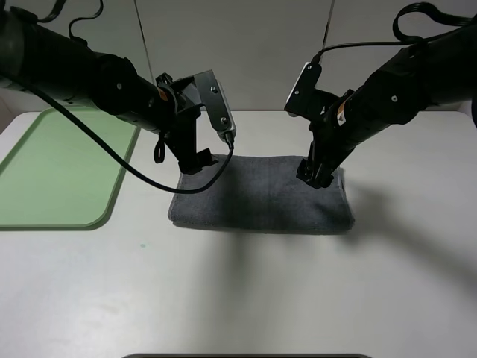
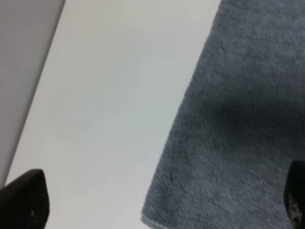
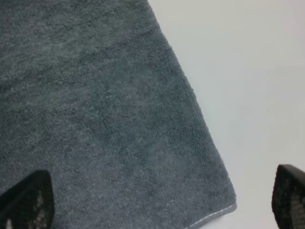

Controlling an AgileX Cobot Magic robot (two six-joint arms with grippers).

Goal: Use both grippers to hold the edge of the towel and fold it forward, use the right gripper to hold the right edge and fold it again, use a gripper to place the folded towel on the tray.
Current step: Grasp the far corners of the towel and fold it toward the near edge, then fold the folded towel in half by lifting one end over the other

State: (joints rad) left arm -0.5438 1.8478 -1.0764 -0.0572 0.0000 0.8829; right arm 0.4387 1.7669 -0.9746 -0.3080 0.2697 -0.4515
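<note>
**A:** What's the biggest thing there?
**B:** The white table (image 1: 238,298). On it the pale green tray (image 1: 52,179) lies well to the left of the towel (image 1: 261,198), not touching it.
**A:** And the towel itself?
**B:** Dark grey, lying flat as a wide rectangle, none of it on the tray.
**A:** The grippers?
**B:** The left gripper (image 1: 195,160) straddles the towel's far edge near the left corner. The right gripper (image 1: 317,175) straddles its far edge near the right corner. Both have their jaws spread wide and hold nothing. At each, one finger (image 2: 26,200) is over bare table and the other over cloth.
</note>
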